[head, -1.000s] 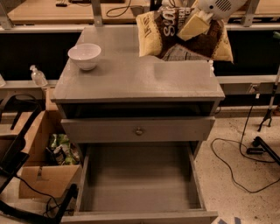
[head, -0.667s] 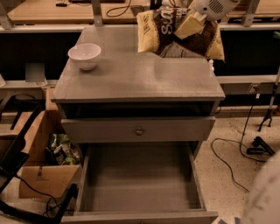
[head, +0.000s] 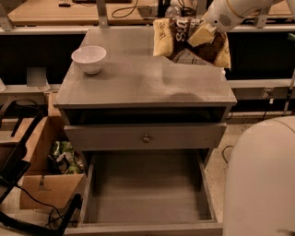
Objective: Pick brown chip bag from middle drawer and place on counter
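Observation:
The brown chip bag (head: 177, 41), cream-yellow and dark brown with white lettering, hangs tilted over the back right part of the grey counter (head: 138, 80), its lower edge close to the surface. My gripper (head: 202, 35) reaches in from the top right and is shut on the bag's upper right side. The white arm (head: 230, 11) runs up behind it. The middle drawer (head: 147, 193) is pulled open at the bottom of the cabinet, and its flat grey floor holds nothing.
A white bowl (head: 89, 58) sits on the counter's left side. A closed drawer front with a round knob (head: 146, 137) is above the open drawer. My white body (head: 260, 179) fills the lower right. A cardboard box (head: 46, 184) and cables lie left of the cabinet.
The gripper and bag have shifted slightly down and left over the counter. My white body has come into view at the lower right.

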Motion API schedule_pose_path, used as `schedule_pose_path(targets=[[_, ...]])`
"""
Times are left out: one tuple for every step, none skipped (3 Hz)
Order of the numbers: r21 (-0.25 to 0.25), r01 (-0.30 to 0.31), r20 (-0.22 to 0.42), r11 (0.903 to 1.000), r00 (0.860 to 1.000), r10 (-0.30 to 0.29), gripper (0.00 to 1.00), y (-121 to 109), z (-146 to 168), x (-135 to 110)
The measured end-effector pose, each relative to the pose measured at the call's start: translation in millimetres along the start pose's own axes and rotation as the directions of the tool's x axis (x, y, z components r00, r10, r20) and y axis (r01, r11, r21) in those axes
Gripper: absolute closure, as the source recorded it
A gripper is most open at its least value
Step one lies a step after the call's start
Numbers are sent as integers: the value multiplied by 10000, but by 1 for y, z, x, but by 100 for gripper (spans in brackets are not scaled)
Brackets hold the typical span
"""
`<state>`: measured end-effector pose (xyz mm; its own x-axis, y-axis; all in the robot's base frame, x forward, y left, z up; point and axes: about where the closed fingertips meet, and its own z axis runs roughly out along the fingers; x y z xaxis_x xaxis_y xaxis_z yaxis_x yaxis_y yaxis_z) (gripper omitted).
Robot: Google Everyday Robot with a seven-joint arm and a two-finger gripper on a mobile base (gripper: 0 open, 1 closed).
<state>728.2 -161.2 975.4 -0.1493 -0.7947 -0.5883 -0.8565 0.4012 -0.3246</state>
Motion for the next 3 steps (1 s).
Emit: schedule_pose_path(targets=[[-786, -297, 93, 9965, 9995, 305, 100, 8, 18, 22], [-938, -331, 93, 9950, 9994, 341, 86, 10, 24, 24], [-989, -337, 88, 9945, 9994, 347, 64, 10, 28, 24]])
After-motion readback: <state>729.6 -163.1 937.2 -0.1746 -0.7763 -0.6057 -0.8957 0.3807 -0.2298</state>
